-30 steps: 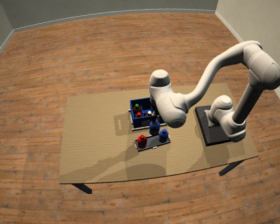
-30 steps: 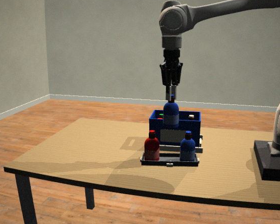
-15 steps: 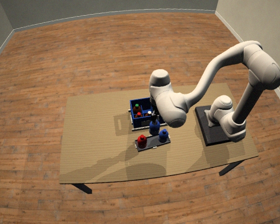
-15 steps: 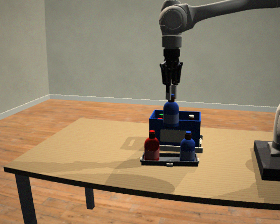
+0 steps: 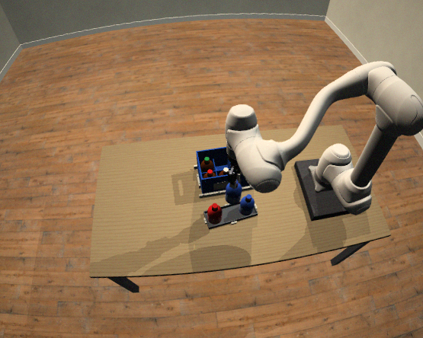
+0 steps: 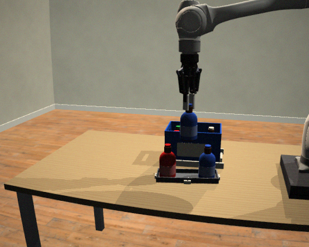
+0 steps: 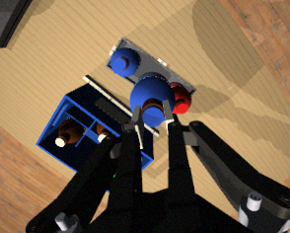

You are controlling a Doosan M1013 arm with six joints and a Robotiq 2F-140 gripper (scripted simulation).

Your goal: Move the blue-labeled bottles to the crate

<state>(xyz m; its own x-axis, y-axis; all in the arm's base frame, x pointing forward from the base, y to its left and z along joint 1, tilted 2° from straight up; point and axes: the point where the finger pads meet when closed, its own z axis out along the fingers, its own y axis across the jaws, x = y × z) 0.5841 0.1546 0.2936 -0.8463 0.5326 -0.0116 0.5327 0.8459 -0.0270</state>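
Observation:
My gripper [image 6: 189, 104] is shut on the cap of a blue-labeled bottle [image 6: 189, 126] and holds it upright in the air, above the tray and in front of the crate's near wall. It also shows in the wrist view [image 7: 151, 98] and in the top view [image 5: 233, 191]. The blue crate [image 6: 193, 143] holds four brown bottles with green [image 5: 206, 163], red [image 5: 209, 173] and white [image 5: 225, 170] caps. The dark tray [image 6: 187, 176] carries a red-labeled bottle [image 6: 167, 161] on the left and a second blue-labeled bottle [image 6: 207, 162] on the right, both upright.
The arm's dark base plate [image 5: 321, 190] stands on the table to the right of the crate and tray. The arm's wrist [image 5: 257, 156] hangs over the crate's right side in the top view and hides part of it.

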